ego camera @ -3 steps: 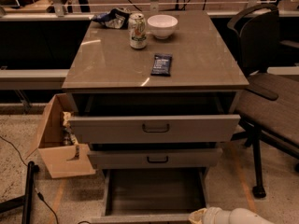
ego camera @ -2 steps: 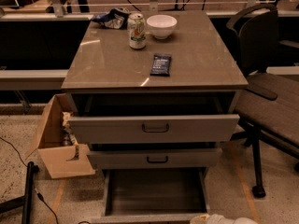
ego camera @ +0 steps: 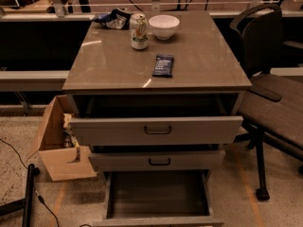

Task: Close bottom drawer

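Observation:
The bottom drawer (ego camera: 158,195) is pulled far out at the foot of the grey-tan cabinet, its dark box open to view and its front panel (ego camera: 158,221) cut by the bottom edge of the camera view. Its handle does not show. The middle drawer (ego camera: 158,161) and the top drawer (ego camera: 156,129) above it are also partly open, each with a black centre handle. My gripper is out of view.
On the cabinet top (ego camera: 109,65) stand a can (ego camera: 138,30), a white bowl (ego camera: 164,26), a dark packet (ego camera: 163,65) and a crumpled bag (ego camera: 113,19). An open cardboard box (ego camera: 59,143) sits on the floor at left. An office chair (ego camera: 272,98) stands at right. A black pole (ego camera: 28,195) lies lower left.
The white arm part at the bottom right has dropped out of the frame. The drawers have not moved.

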Controlling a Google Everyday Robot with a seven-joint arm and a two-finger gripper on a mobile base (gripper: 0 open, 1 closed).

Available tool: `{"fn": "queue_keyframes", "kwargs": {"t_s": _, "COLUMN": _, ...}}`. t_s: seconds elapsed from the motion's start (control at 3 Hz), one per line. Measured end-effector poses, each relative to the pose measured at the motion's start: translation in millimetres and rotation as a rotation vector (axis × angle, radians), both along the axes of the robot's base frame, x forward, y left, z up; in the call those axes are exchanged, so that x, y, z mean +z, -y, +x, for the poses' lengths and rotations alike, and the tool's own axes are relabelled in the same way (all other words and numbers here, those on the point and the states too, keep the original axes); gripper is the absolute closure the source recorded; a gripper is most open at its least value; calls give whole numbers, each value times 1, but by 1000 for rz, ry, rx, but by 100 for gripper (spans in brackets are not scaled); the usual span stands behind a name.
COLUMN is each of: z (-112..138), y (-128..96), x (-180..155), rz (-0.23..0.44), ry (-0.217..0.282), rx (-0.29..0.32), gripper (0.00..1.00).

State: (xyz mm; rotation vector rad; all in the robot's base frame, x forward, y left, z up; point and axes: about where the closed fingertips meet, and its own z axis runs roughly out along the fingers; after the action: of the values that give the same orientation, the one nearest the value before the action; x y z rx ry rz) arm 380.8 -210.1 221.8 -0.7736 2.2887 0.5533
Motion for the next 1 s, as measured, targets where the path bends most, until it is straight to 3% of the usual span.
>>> {"fn": "queue_keyframes", "kwargs": {"t_s": 0.33, "z": -1, "y": 1, "x": -24, "rz": 44, "ry": -6, "rx": -67, "gripper": 100}}
{"fn": "queue_keyframes", "kwargs": {"t_s": 1.0, "z": 20, "y": 3, "x": -57, "rz": 119, "ry": 30, "rx": -184, "gripper": 100}}
